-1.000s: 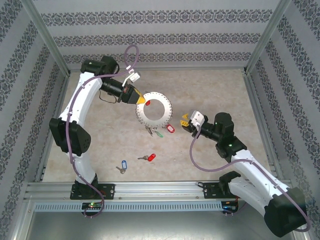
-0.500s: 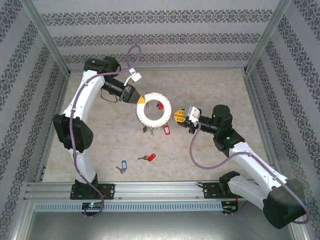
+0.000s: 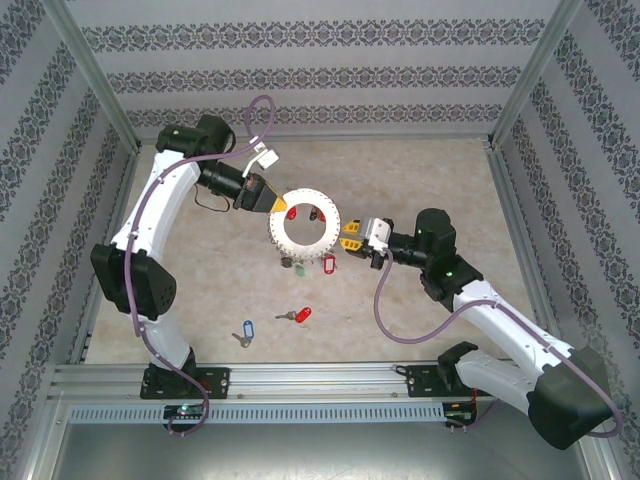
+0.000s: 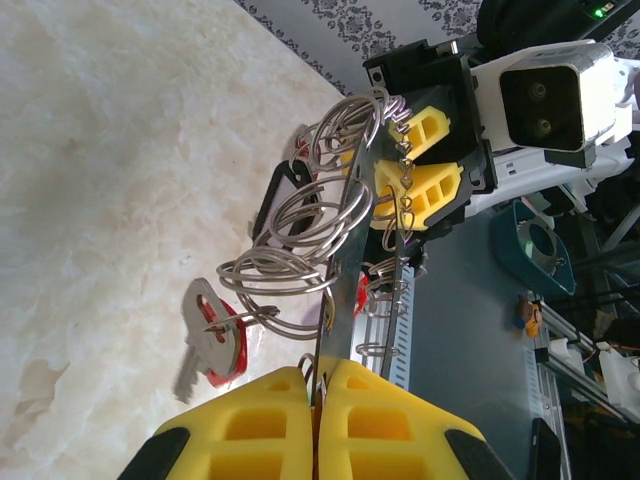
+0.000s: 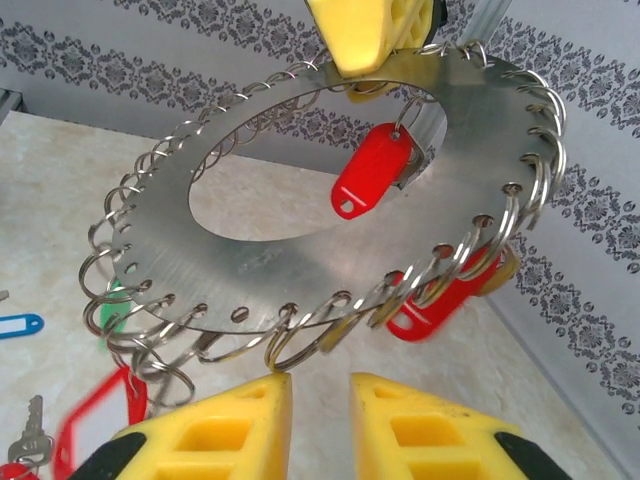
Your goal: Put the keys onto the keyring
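- While my left gripper (image 4: 320, 375) clamps the keyring (image 5: 300, 265) by its rim, the ring hangs off the table (image 3: 440, 180).
- My right gripper (image 5: 320, 400) stands parted at the opposite rim.
- The red-tagged key (image 3: 297, 315) and blue-tagged key (image 3: 245, 331) lie on the table, nearer my bases.
- A red tag (image 5: 372, 172) dangles in the ring's opening.

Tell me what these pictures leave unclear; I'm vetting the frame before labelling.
Top external: the loose red-tagged key and blue-tagged key are too small to show teeth.
Right wrist: the left claw is cut off by the top edge; a red tag lower left is blurred.
Left wrist: the keyring is edge-on, so the right claw's contact is unclear.
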{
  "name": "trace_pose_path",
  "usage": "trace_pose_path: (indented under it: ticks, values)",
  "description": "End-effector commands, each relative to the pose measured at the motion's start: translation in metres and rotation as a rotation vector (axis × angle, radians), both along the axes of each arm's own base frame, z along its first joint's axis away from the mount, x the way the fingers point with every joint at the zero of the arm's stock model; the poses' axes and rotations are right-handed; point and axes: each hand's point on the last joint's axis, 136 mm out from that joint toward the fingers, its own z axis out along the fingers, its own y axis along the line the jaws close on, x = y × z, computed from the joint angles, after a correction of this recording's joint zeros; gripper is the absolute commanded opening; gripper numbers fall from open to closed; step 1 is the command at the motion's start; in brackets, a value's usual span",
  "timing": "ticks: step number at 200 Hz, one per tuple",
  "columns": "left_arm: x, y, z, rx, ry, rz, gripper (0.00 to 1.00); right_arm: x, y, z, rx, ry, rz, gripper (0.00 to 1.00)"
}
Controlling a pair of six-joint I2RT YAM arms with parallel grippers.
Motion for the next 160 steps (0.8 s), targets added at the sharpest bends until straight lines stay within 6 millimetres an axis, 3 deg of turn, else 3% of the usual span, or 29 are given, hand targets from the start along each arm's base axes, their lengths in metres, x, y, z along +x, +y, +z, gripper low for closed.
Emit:
trace_pose_path:
  ticks: [1,28,98,160]
  values:
    - [-0.005,0.002,0.016,-0.043,-0.071,0.011,0.0,-0.001,0.003,0.017,0.014,-0.083,0.005,0.24]
    - [-0.01,0.002,0.019,-0.058,-0.124,0.014,0.0,-0.006,0.006,0.021,0.026,-0.078,0.028,0.23]
    - [-0.024,0.005,0.027,-0.077,-0.194,0.01,0.0,-0.012,-0.004,0.007,0.002,-0.069,-0.03,0.24]
    - [-0.04,0.009,0.037,-0.081,-0.304,0.022,0.0,-0.038,-0.009,0.007,0.002,-0.039,0.006,0.2]
